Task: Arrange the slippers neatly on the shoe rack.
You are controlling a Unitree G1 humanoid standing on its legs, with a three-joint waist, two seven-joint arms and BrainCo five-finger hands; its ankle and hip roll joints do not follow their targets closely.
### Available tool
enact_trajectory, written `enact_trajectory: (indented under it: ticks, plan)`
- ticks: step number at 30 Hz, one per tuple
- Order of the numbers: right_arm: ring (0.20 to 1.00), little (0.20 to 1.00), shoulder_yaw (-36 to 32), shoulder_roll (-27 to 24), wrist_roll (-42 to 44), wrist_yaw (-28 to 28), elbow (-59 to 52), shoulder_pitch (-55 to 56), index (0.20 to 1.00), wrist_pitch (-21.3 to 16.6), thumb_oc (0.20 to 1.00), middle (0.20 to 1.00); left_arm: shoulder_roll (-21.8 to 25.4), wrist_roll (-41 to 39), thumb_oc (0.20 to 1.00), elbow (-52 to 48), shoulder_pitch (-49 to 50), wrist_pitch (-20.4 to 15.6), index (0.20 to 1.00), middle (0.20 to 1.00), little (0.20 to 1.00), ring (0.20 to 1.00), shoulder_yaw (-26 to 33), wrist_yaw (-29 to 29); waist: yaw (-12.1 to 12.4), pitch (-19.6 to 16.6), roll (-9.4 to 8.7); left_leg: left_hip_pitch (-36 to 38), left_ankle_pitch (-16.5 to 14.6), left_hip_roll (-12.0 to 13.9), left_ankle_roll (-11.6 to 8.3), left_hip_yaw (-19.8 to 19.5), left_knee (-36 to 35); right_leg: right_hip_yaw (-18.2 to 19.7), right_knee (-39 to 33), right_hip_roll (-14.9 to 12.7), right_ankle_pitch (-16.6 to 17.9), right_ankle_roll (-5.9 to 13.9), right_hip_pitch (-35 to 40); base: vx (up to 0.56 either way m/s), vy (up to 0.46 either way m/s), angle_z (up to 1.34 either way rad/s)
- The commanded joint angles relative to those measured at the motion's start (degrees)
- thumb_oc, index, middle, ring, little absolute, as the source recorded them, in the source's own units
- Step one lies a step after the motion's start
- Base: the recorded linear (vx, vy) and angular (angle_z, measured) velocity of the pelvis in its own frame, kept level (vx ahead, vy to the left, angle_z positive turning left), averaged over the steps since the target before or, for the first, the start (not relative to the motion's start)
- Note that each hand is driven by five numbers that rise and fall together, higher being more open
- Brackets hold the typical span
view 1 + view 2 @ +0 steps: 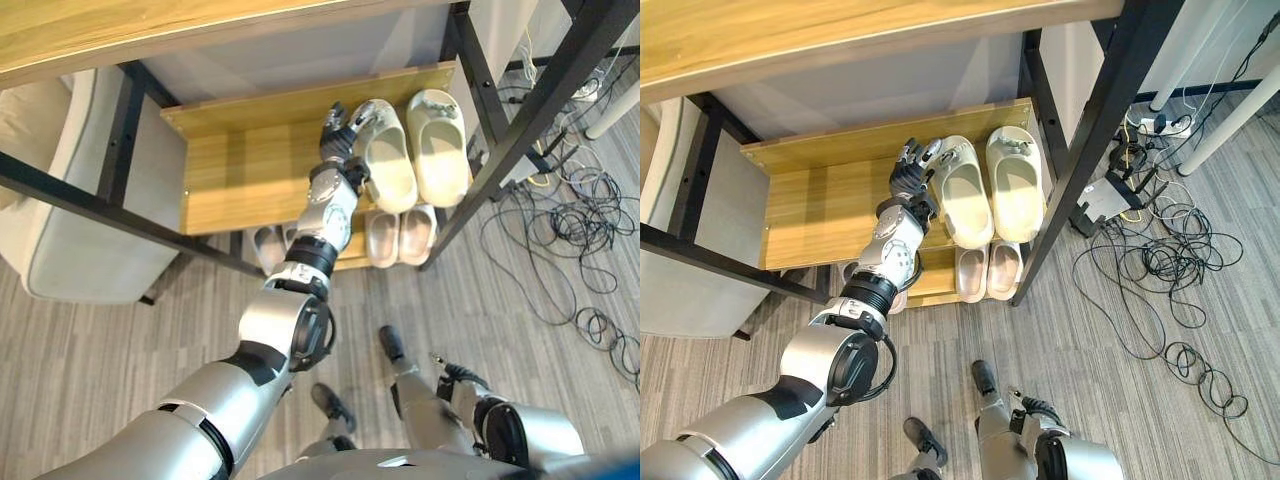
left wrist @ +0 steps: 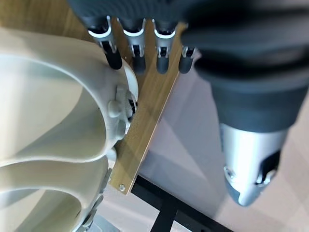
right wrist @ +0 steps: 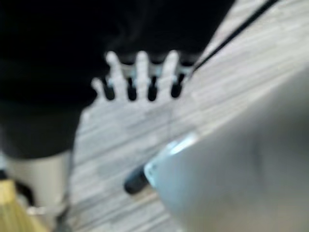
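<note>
Cream, smooth moulded clogs point(image 1: 412, 150) are set side by side on the wooden rack shelf point(image 1: 240, 170); the left one's toe is touched by the left hand's point(image 1: 338, 128) straight fingers point(image 2: 114, 57), nothing gripped. The right hand point(image 3: 140, 77) hangs loosely open over grey floor.

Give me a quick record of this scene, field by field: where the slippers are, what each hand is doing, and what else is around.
Upper shelf: pair of cream slippers side by side on the shoe rack, at its right end
Lower shelf: more pale slippers, partly hidden
Left hand: at the left cream slipper's far end, fingers straight, tips against its rim
Right hand: low, over the floor, fingers relaxed
Surroundings: tangled black cables on the floor to the right
</note>
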Motion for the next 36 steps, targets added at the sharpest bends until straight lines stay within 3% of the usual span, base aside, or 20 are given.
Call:
enact_trajectory:
  ticks: [1, 3, 5, 7, 9, 10, 14, 20, 24, 30, 36]
  plan:
    - [1.0, 1.0, 0.16, -2.29, 0.45, -0.51, 4.05, -2.79, 1.0, -0.01, 1.0, 1.0, -20.34, -0.81, 1.0, 0.18, -4.29, -2.44, 1.0, 1.0, 1.0, 1.0, 4.21, -1.33, -0.03, 3.81, 4.92, 6.32, -4.99, 3.89, -3.68, -5.66, 0.01, -1.42, 6.79, 4.34, -1.63, -1.85, -3.26, 0.0, 0.0, 0.0]
    - [1.0, 1.0, 0.27, -2.31, 0.46, -0.53, 4.05, -2.8, 1.0, -0.08, 1.0, 1.0, -20.06, 0.03, 1.0, 0.36, -4.23, -2.36, 1.0, 1.0, 1.0, 1.0, 3.95, -0.45, -0.3, 4.02, 4.48, 5.73, -3.57, 3.92, -3.7, -5.55, 0.01, -0.78, 6.34, 4.44, 0.04, -1.94, -3.68, -0.04, -0.03, 0.01]
    - [1.0, 1.0, 0.27, -2.24, 0.52, -0.62, 3.98, -2.77, 1.0, -0.28, 1.0, 1.0, -18.99, 2.75, 1.0, 1.24, -4.09, -2.47, 1.0, 1.0, 1.0, 1.0, 2.97, 2.15, 0.07, 3.99, 4.92, 6.33, -4.87, 4.0, -3.72, -5.59, 0.01, -1.41, 6.56, 4.26, -1.54, -1.75, -3.1, 0.02, 0.017, -0.01]
    - [1.0, 1.0, -0.24, -2.48, 1.04, -1.12, 3.6, -2.61, 1.0, -0.96, 1.0, 1.0, -13.79, 16.44, 1.0, 5.03, -3.56, -2.48, 1.0, 1.0, 1.0, 1.0, -2.84, 10.99, -0.04, 4.45, 4.51, 5.73, -3.09, 4.07, -3.82, -5.63, 0.01, -1.07, 5.84, 4.25, 0.48, -1.87, -3.08, -0.1, -0.089, 0.0]
    - [1.0, 1.0, -0.47, -2.5, 1.2, -1.24, 3.51, -2.57, 1.0, -1.05, 1.0, 1.0, -12.92, 19.83, 1.0, 6.03, -3.03, -2.02, 1.0, 1.0, 1.0, 1.0, -4.93, 12.87, 0.04, 4.59, 4.39, 5.87, -3.02, 4.06, -3.82, -5.73, 0.01, -1.22, 5.77, 4.15, 0.47, -1.86, -2.76, 0.0, -0.016, 0.01]
    - [1.0, 1.0, -1.13, -3.09, 1.9, -1.37, 3.24, -3.03, 1.0, -1.1, 1.0, 1.0, -11.51, 25.16, 1.0, 7.47, -1.7, -1.23, 1.0, 1.0, 1.0, 1.0, -8.52, 15.47, 0.44, 4.88, 4.33, 6.37, -2.9, 4.14, -3.94, -6.16, 0.01, -1.68, 5.68, 4.03, 0.22, -1.8, -1.76, 0.0, -0.039, -0.01]
    - [1.0, 1.0, -1.87, -3.18, 2.98, -1.31, 2.56, -2.82, 1.0, -1.06, 1.0, 1.0, -11.13, 27.6, 1.0, 4.99, 1.77, -2.98, 1.0, 1.0, 1.0, 1.0, -10.95, 16.48, 1.01, 5.36, 4.13, 7.46, -2.61, 4.26, -4.16, -6.74, 0.01, -2.52, 5.62, 3.78, -0.27, -1.59, 0.3, 0.0, -0.032, 0.05]
    - [1.0, 1.0, -3.49, -3.68, 4.54, -1.13, 1.55, -2.27, 1.0, -1.08, 1.0, 1.0, -6.71, 35.4, 1.0, -5.62, 13.45, -6.81, 1.0, 1.0, 1.0, 1.0, -20.6, 18.18, 2.23, 6.1, 3.35, 10.94, -2.14, 4.99, -4.51, -8.19, 0.01, -4.48, 4.95, 3.26, -1.39, -1.3, 5.81, 0.01, -0.017, 0.16]
    - [1.0, 1.0, -3.18, -2.81, 4.81, -0.93, 1.22, -0.28, 1.0, -0.8, 1.0, 1.0, -3.94, 36.13, 1.0, -13.87, 20.27, -8.16, 1.0, 1.0, 1.0, 1.0, -24.73, 15.68, 2.99, 5.12, 2.14, 13.34, -2.35, 5.37, -4.71, -8.86, 0.01, -5.76, 3.65, 3.29, -1.68, -1.27, 9.76, 0.0, -0.031, 0.09]
    - [1.0, 1.0, -1.93, -0.22, 4.07, -1.05, 0.05, 4.76, 1.0, -0.88, 1.0, 1.0, -0.15, 35.94, 1.0, -25.14, 29.29, -5.54, 1.0, 1.0, 1.0, 1.0, -30.57, 8.3, 3.88, 2.74, 0.59, 16.0, -2.42, 5.41, -4.47, -10.1, 0.01, -7.81, 0.92, 2.79, -2.69, -0.98, 15.67, -0.01, -0.035, 0.16]
    - [1.0, 1.0, -2.54, 0.34, 3.52, -2.66, -2.54, 8.56, 1.0, -2.24, 1.0, 1.0, 6.9, 35.73, 1.0, -38.0, 38.54, -3.95, 1.0, 1.0, 1.0, 1.0, -36.48, -0.77, 5.09, 0.8, -0.45, 18.61, -2.51, 5.11, -4.11, -11.33, 0.01, -10.26, -2.42, 1.82, -3.65, -0.43, 21.81, 0.0, 0.002, 0.14]
